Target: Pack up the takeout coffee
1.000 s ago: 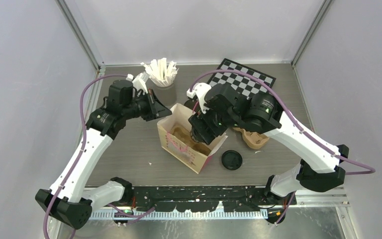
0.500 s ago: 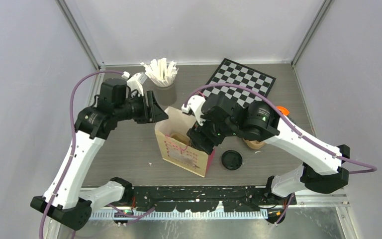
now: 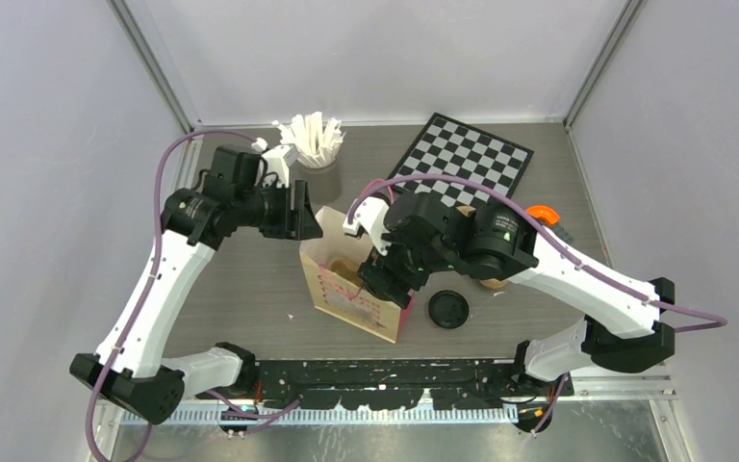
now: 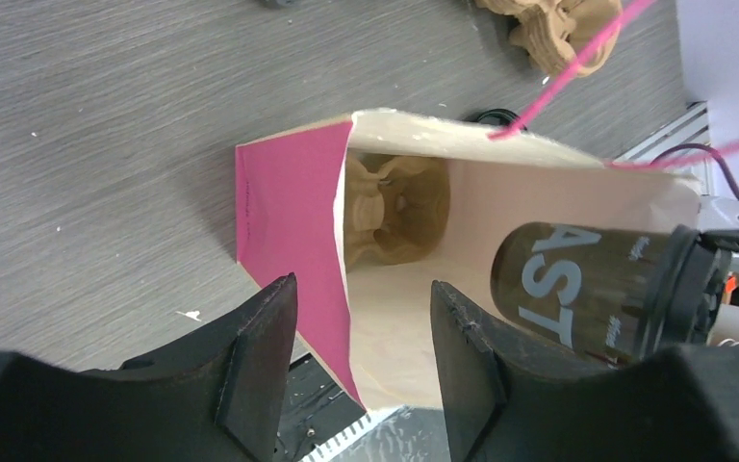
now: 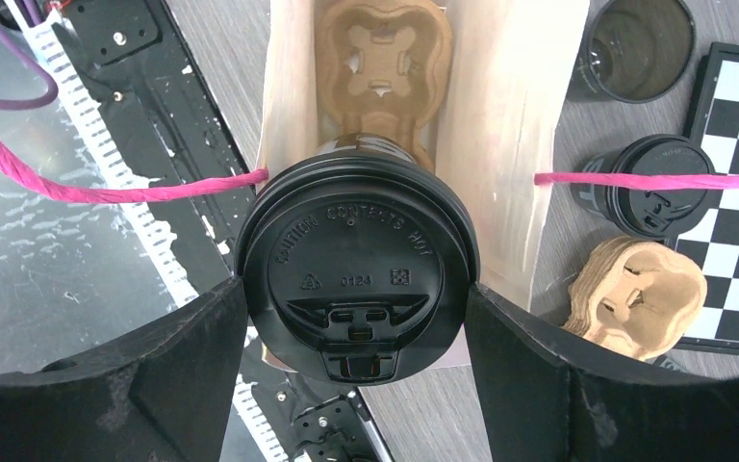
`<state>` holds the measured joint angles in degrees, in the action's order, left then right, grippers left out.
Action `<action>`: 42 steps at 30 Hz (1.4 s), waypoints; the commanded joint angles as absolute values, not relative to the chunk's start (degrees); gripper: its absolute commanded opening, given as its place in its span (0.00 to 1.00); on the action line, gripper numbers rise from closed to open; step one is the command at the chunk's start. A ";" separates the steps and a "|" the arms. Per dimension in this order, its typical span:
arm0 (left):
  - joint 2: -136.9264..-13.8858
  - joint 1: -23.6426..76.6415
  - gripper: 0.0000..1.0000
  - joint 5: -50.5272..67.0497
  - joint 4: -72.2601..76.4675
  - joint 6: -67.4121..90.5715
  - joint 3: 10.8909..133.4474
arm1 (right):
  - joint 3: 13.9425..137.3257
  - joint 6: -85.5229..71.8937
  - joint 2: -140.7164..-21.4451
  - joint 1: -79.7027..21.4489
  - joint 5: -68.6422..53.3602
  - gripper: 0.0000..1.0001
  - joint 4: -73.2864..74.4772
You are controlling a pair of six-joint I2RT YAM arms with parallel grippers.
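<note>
Bag [image 3: 346, 300], kraft paper with a pink side panel and pink cord handles. It stands mouth-up between your two grippers, and both wrist views look into it.

Right gripper [image 5: 358, 327]: your fingers [image 5: 183, 375] clamp the held cup's lid from both sides, closed onto it at a wide spread.

Left gripper [image 4: 361, 361]: jaws parted, clasping nothing. The bag's pink panel edge shows in the gap between your fingers [image 4: 260, 366]; you cannot tell whether either one touches it.

Pulp carrier [image 5: 382, 48]: lies on the bag floor, straight beyond your right fingertips.

Second carrier [image 5: 635, 289]: on the table outside the bag, just past the finger at the right of the wrist view.

Held cup [image 5: 356, 260], black with a black lid. Its long axis runs along your right fingers' reach, with the base pointing down into the bag toward the carrier and the lid facing back at the wrist. The body sits inside the bag mouth and the lid is about level with the rim.

Second lidded cup [image 5: 649, 188] and open cup [image 5: 635, 43]: both upright on the table outside the bag wall, beyond that same finger.

Loose lid [image 3: 448, 309]: on the table just beside the bag, near your right gripper.
</note>
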<state>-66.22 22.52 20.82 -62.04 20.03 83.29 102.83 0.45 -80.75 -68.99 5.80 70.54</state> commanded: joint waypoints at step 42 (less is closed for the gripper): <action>-51.34 22.76 0.43 28.17 -33.26 20.39 63.48 | 101.12 7.66 -82.96 -77.79 18.29 0.79 69.62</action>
